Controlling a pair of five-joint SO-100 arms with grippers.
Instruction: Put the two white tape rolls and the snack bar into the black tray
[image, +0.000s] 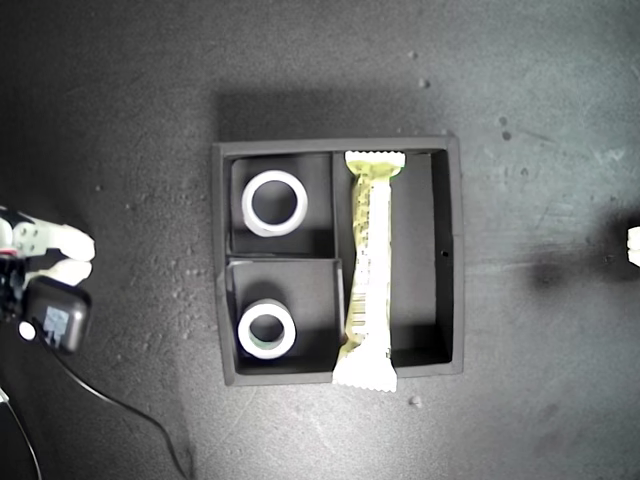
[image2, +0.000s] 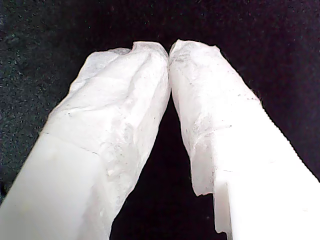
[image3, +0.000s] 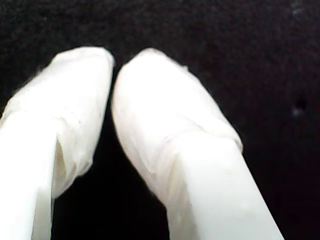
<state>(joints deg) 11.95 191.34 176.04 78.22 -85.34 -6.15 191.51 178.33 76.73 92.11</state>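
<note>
Dark tabletop (image: 120, 100) lies open around black tray (image: 452, 260) (walls raised).

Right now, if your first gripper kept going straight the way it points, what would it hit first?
Probably only the dark tabletop. My first gripper has its tips together with nothing between them, and only that bare surface shows ahead. How far off it lies is unclear.

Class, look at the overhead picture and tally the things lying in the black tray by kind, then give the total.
White tape rolls: 2, the larger tape roll and the smaller tape roll, each in its own small compartment of the black tray
Snack bars: 1, the snack bar in the long compartment
Total: 3
</note>
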